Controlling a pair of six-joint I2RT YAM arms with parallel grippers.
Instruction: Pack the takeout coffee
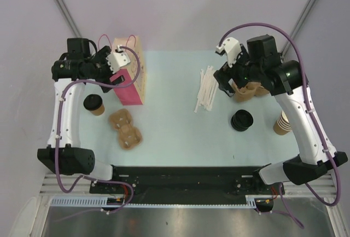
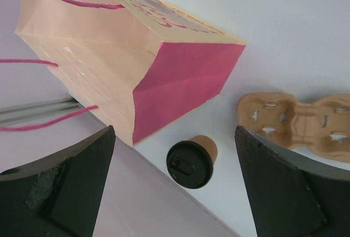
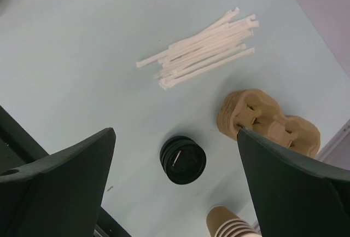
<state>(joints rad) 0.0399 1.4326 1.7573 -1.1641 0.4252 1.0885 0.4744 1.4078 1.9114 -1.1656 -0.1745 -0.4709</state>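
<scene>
White paper-wrapped straws [image 1: 206, 89] lie in a loose bundle on the pale blue desk [image 1: 175, 138]. Near them: stacked round black plastic lids [image 1: 241, 120], nested lidless brown paper cups [image 1: 282, 123], and stacked brown pulp cup carriers [image 3: 268, 119].

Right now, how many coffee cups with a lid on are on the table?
1. The lidded cup stands at the left, close to the paper bag. More may hide inside the bag.

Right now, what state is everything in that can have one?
Small brown kraft paper cup: lidded, upright, unheld.
Tan paper bag with pink side: cup outside it.
Single brown pulp cup carrier: empty.
Stack of lidless brown cups: nested, upright.
Left gripper: open, empty.
Right gripper: open, empty.
</scene>
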